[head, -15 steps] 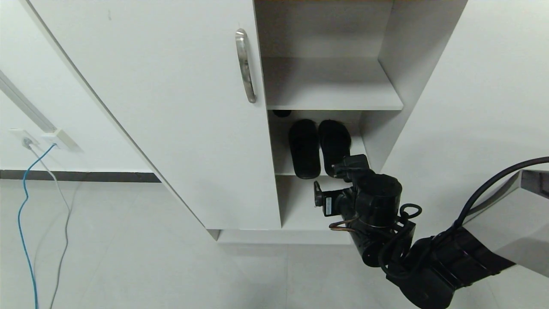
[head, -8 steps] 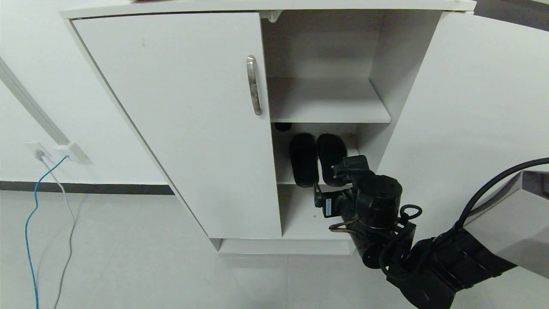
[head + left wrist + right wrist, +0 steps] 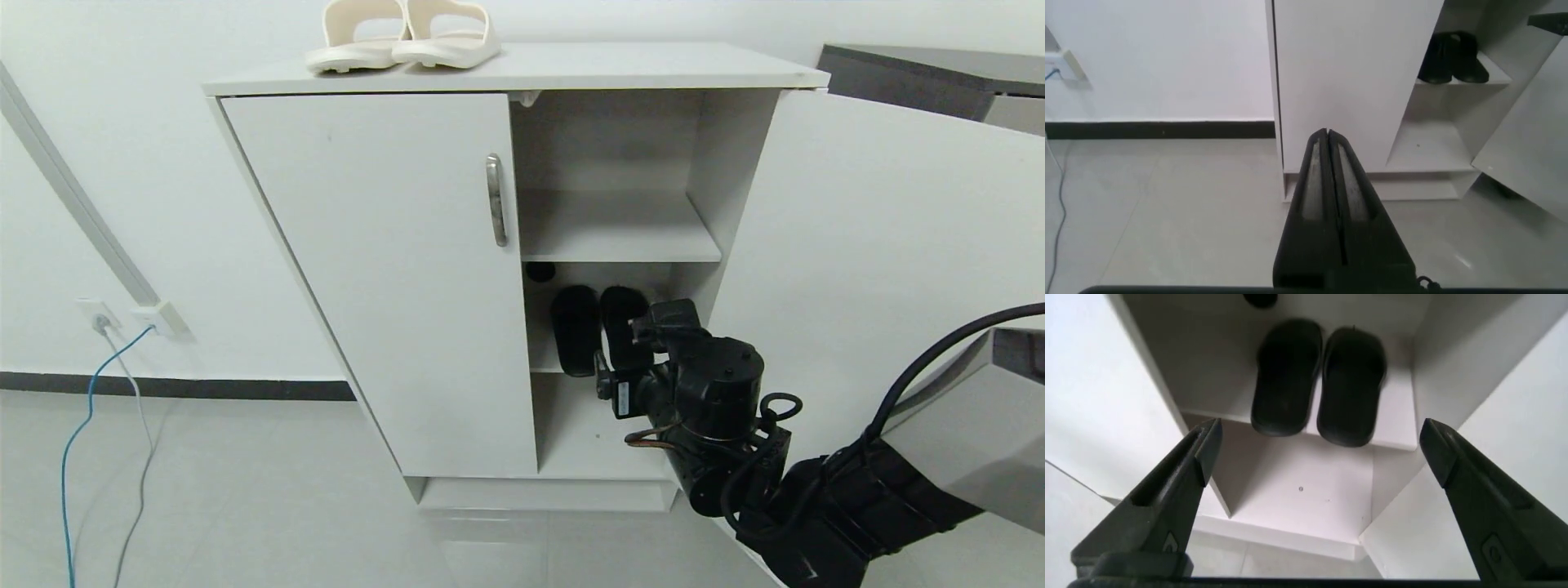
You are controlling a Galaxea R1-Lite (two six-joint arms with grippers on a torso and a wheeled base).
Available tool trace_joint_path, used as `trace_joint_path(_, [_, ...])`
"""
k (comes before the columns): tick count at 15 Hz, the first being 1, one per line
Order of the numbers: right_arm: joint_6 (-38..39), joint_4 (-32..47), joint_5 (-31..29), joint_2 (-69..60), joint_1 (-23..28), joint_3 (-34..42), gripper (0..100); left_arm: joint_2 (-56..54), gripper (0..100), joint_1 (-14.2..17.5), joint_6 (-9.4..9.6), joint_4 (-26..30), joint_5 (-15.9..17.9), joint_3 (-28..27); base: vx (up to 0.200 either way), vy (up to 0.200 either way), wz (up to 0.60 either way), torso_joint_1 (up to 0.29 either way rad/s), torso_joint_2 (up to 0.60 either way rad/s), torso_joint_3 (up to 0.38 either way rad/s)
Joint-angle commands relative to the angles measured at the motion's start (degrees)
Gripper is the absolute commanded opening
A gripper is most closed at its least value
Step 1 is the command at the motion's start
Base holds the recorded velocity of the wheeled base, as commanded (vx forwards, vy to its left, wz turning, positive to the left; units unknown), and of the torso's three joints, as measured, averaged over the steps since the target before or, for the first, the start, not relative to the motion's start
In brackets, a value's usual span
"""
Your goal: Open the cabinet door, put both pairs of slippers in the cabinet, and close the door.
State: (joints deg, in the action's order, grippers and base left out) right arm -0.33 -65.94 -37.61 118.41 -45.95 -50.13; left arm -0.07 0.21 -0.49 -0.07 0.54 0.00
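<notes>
**Cream pair waits on top, up and to the left of the right fingers**

The cream slippers [image 3: 404, 33] lie side by side on the top of the cabinet [image 3: 653, 65], above the shut door [image 3: 384, 269]. From the right gripper [image 3: 633, 347] they are higher and toward the robot's left. This gripper hangs in front of the open compartment, and its fingers are spread wide with nothing between them. The long axis of the cream pair runs from the front edge of the top toward the wall. The upper border cuts them, so which end faces the robot is probably not safe to say.

The left gripper [image 3: 1328, 139] is low over the floor and well apart from the cabinet. Its fingers are pressed together and they hold nothing. I judge the right arm to be the nearer one for the lift.

The black slippers [image 3: 575, 327] are already inside on the middle shelf, parallel, with their long axis going into the cabinet.

Count: two pairs of slippers, so two cream and two black. There are two doors. One is shut and carries a handle [image 3: 495, 200]; the open door [image 3: 857, 245] is swung out on the robot's right
</notes>
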Motion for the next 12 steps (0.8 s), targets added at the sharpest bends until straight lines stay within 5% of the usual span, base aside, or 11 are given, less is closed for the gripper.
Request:
trace_joint_path(1, [0.0,-0.4,0.0,0.0,-0.3,0.3,100,0.1,0,0.0,-0.04,0.0,0.0,0.0,0.0,0.0,0.0,0.002,0.0,0.198])
trace_joint_path(9, [-0.1,-1.0,0.0,-1.0,-1.6,1.8,100,0.1,0,0.0,-0.22,0.0,-0.1,0.0,0.0,0.0,0.0,0.004,0.0,0.058])
trace_joint_path(12, [-0.1,-1.0,0.0,-1.0,-1.6,1.9,100,0.1,0,0.1,-0.22,0.0,-0.1,0.0,0.0,0.2,0.0,-0.001,0.0,0.004])
